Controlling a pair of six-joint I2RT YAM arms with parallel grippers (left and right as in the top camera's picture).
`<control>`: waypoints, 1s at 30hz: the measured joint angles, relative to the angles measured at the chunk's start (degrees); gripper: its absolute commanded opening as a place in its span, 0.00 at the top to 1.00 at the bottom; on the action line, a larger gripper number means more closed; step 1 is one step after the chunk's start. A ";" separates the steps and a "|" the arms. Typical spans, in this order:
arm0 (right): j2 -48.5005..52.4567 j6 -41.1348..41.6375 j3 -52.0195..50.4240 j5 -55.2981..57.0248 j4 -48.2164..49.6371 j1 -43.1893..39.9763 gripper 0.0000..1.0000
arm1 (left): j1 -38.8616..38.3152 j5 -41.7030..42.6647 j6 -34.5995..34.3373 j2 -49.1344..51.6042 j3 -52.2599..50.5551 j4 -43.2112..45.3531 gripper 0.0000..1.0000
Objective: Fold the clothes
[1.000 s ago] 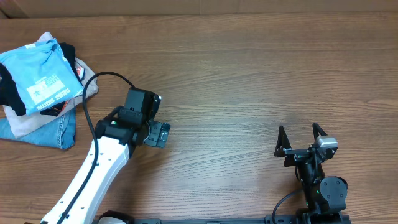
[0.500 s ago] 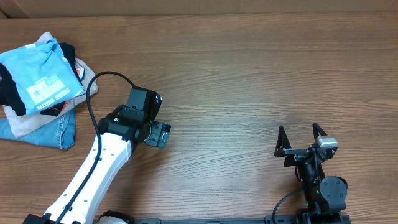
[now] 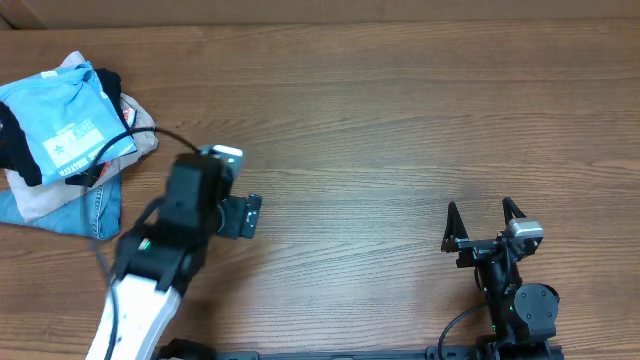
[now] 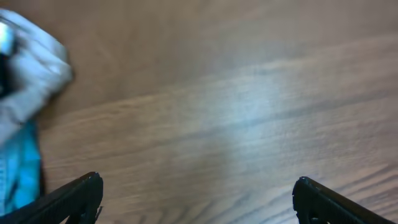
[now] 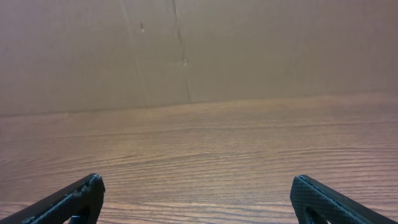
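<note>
Sky-blue T-shirt point(image 3: 60, 120) lay bunched on top of a pile at the ten o'clock corner of the wooden table point(image 3: 400, 120). It rested over a black garment point(image 3: 14, 150), a beige garment point(image 3: 40, 195) and blue jeans point(image 3: 95, 212). Being light, soft cotton, it would probably sag and drape when lifted and slide readily off the clothes beneath. A pinch at a free hem or shoulder edge therefore looked a better hold than its middle, though the crumpled cloth did not show which edge was which. The left gripper point(image 3: 252, 215) hovered over bare wood toward eight o'clock, near the pile but apart from it, its jaws spread wide with nothing between them. The right gripper point(image 3: 480, 212) sat at four o'clock, well apart from the clothes, equally wide and empty.
</note>
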 measured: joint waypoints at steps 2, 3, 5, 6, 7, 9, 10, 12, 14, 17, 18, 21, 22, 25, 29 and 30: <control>0.00 -0.02 0.00 0.00 0.04 0.00 0.00 | 1.16 -0.11 0.00 -4.81 0.00 0.00 0.00; 0.00 -0.02 0.00 0.02 -0.02 0.00 0.00 | 1.77 -0.04 0.00 -6.45 0.00 -0.24 0.00; 0.00 0.02 0.00 0.02 0.02 0.00 0.00 | 2.91 0.07 0.00 -9.70 0.00 -0.63 0.00; 0.00 0.02 0.00 0.02 0.00 0.00 0.00 | 3.45 0.20 -0.02 -11.47 0.00 -0.83 0.00; 0.00 -0.02 0.00 0.00 0.00 0.00 0.00 | 4.09 0.55 0.00 -13.27 0.00 -1.09 0.00; 0.00 0.00 0.00 0.00 -0.02 0.00 0.00 | 5.35 1.40 0.00 -16.63 0.00 -1.57 0.00; 0.00 0.00 0.00 0.02 0.02 0.00 0.00 | 6.08 1.86 0.00 -18.10 0.00 -1.53 0.00; 0.00 -0.02 0.00 0.00 0.00 0.00 0.00 | 7.72 2.73 0.00 -21.07 -0.31 -1.40 0.00; 0.00 0.02 0.00 0.02 0.00 0.00 0.00 | 9.09 3.56 0.00 -23.91 -1.46 -1.01 0.00; 0.00 0.00 0.00 0.00 0.02 0.00 0.00 | 10.78 4.57 0.00 -28.17 -4.81 0.55 0.00; 0.00 0.00 0.00 0.02 0.02 0.00 0.00 | 11.28 4.96 0.00 -29.68 -6.29 1.44 0.00; 0.00 0.00 0.00 0.02 0.00 0.00 0.00 | 12.59 6.29 0.00 -35.28 -12.41 6.38 0.00; 0.00 0.02 0.00 0.00 0.04 0.00 0.00 | 12.90 6.91 0.00 -37.53 -15.08 8.74 0.00; 0.00 0.00 0.00 0.00 0.00 0.00 0.00 | 13.16 8.74 0.00 -42.82 -22.01 14.49 0.00; 0.00 0.00 0.00 0.00 0.00 0.00 0.00 | 13.16 10.88 0.00 -48.37 -30.64 22.84 0.00; 0.00 0.00 0.00 0.00 0.02 0.00 0.00 | 13.27 11.45 0.00 -49.68 -32.72 25.49 0.00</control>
